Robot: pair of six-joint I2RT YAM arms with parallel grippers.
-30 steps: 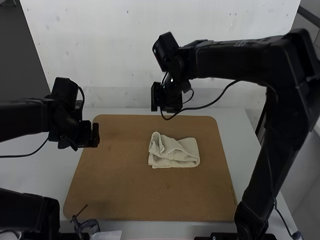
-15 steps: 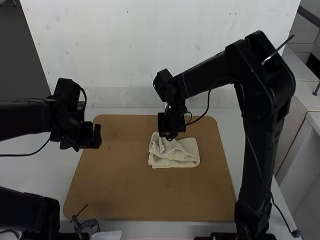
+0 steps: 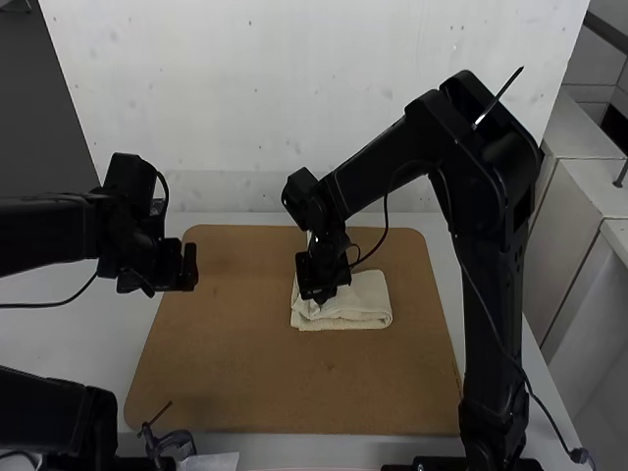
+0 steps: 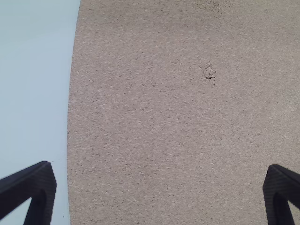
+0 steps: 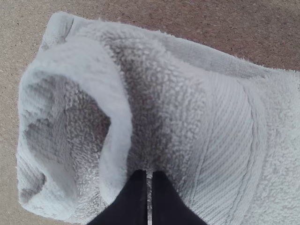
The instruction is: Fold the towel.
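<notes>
The pale towel lies as a folded bundle on the brown board, its left part curled into a raised loop. My right gripper is down over the towel's left part. In the right wrist view its fingertips are together, against the towel beside the raised curl; whether cloth is between them cannot be seen. My left gripper stays over the board's left edge, away from the towel. In the left wrist view that gripper has its fingers wide apart with nothing between them.
The brown board lies on the white table, with a pale wall behind. A small clamp sits at the board's near left edge. The right arm spans above the board's right side.
My right gripper has come down and toward the near side, from beyond the board's far edge onto the towel's left part. The left arm has hardly moved.
</notes>
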